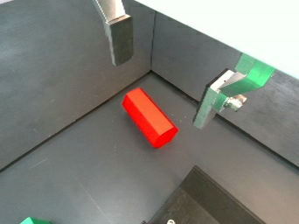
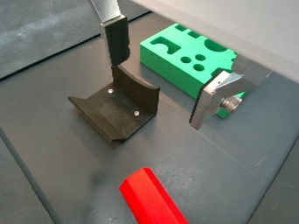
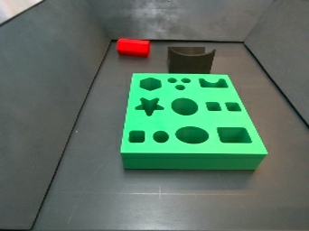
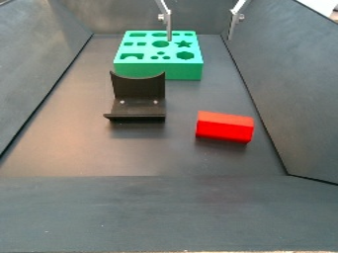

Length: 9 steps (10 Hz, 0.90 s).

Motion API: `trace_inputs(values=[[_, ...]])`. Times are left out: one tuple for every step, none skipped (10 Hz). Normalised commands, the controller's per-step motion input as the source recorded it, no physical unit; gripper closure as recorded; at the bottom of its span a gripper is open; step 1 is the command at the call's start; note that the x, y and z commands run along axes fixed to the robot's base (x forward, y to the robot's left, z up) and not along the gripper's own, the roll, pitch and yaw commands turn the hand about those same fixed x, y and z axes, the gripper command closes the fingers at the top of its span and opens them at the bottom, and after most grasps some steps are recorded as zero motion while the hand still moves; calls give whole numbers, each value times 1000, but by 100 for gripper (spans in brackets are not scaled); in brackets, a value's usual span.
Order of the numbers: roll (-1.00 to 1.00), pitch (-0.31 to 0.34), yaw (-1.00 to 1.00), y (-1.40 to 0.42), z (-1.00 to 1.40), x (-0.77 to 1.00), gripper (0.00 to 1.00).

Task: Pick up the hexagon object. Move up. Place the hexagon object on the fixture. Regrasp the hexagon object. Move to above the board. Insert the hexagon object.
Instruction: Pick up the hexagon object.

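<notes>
Side view, near to far: the hexagon point(image 4: 224, 126) lies on its side on the surface point(image 4: 145, 163), free of everything, at about 4 o'clock from the fixture point(image 4: 136, 97). Beyond, at 12 o'clock, sits the board point(image 4: 162, 54), its holes all empty. Farthest and high above it, the gripper point(image 4: 200, 10) hangs with jaws spread wide, holding nothing; in a wrist view its fingers point(image 1: 121, 39) flank bare floor. I judge nothing is done yet: picking, fixture rest, regrasp and insertion all remain.
</notes>
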Motion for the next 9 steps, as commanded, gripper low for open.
trace_inputs(values=[[-96,0,291,0,-223,0,0],[-270,0,811,0,-357,0,0],[-171,14,943,0,-223,0,0],[-170,14,946,0,-223,0,0],[-167,14,951,0,-223,0,0],[-167,16,954,0,-220,0,0],[-166,13,957,0,-211,0,0],[-164,17,960,0,-203,0,0],[-164,19,963,0,-197,0,0]])
